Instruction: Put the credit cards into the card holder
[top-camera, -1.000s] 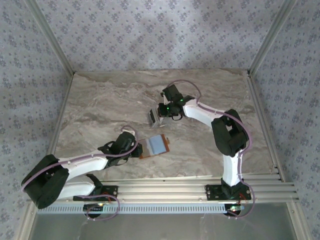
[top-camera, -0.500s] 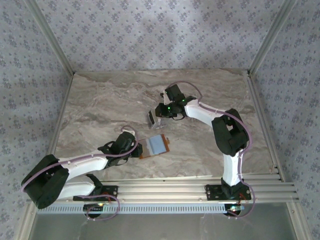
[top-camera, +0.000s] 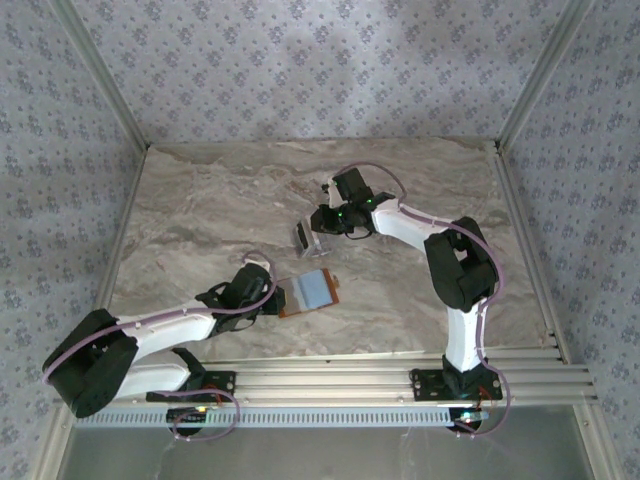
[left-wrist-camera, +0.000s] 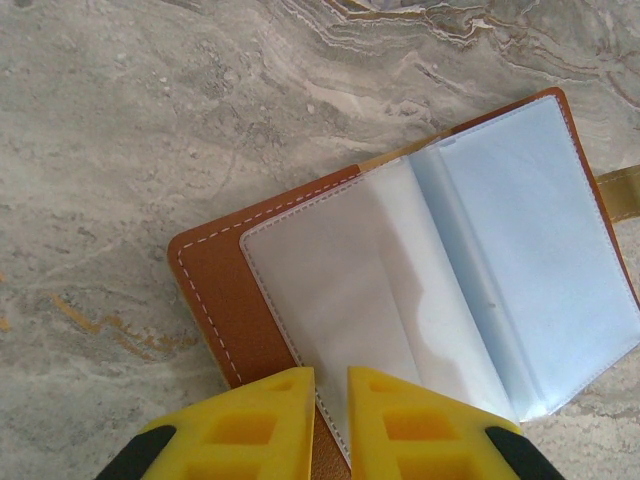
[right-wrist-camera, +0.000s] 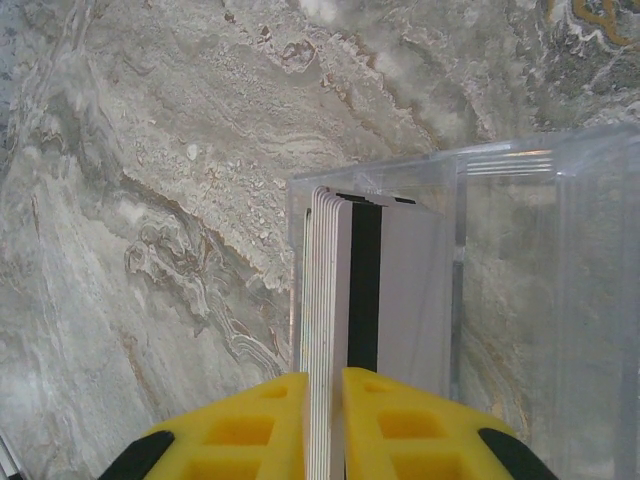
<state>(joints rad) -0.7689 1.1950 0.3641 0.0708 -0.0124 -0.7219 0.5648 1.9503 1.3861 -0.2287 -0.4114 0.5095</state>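
Right gripper (right-wrist-camera: 326, 375) closing on cards (right-wrist-camera: 392, 290) standing upright in clear box (right-wrist-camera: 545, 240), mid-desk; best lifted straight, one card only. Left gripper (left-wrist-camera: 331, 372) rests on open holder (left-wrist-camera: 470, 250) toward the near edge, steadying it flat.

The table (top-camera: 200, 215) was marbled grey-beige, run through with darker grey and rusty veins. The walls (top-camera: 300, 60) wore blue-grey paper with a small repeating floral motif. The card holder (left-wrist-camera: 205, 290) was tan-brown leather edged with white stitching, its inner sleeves (left-wrist-camera: 520, 260) pale blue shading to milky white, its clasp tab (left-wrist-camera: 620, 195) olive-tan. The credit cards (right-wrist-camera: 410, 290) were pale grey-white, the front one crossed by a black stripe; their box (right-wrist-camera: 520, 200) was clear and colourless. The left gripper (left-wrist-camera: 330, 385) and right gripper (right-wrist-camera: 325, 385) had bright yellow fingers on black bodies. The arms (top-camera: 170, 322) were white with black joints and lilac cables (top-camera: 372, 166); the rails (top-camera: 350, 375) were silver
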